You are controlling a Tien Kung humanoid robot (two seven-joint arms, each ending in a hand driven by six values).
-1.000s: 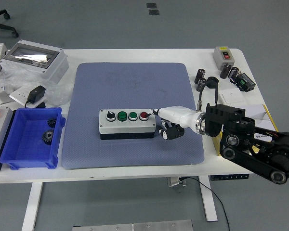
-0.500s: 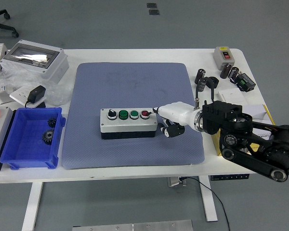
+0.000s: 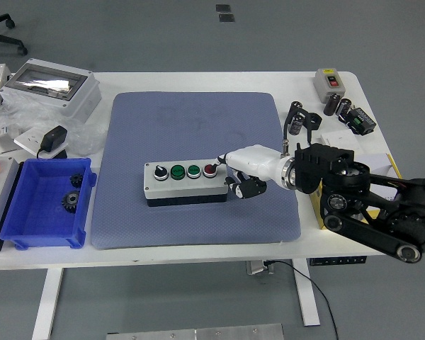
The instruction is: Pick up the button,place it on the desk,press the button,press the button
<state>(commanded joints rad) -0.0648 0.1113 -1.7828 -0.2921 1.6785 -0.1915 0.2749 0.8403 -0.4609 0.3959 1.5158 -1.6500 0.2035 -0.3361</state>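
Note:
A grey button box (image 3: 185,183) with a black selector knob, two green buttons and one red button (image 3: 210,170) lies flat on the blue mat (image 3: 195,120). My right hand (image 3: 235,176) comes in from the right at the box's right end. Its white forefinger reaches over to the red button and seems to touch it; the other black fingers (image 3: 245,188) are curled beside the box's right end, holding nothing. My left arm is out of view.
A blue bin (image 3: 28,234) holding black gears stands at the left front. Behind it are a grey enclosure (image 3: 51,86) and a black adapter (image 3: 54,138). At the right back are a small switch box (image 3: 331,81) and black cylinders (image 3: 295,113).
My right hand has moved left and slightly up toward the red button. The button box has shifted a little to the left on the mat.

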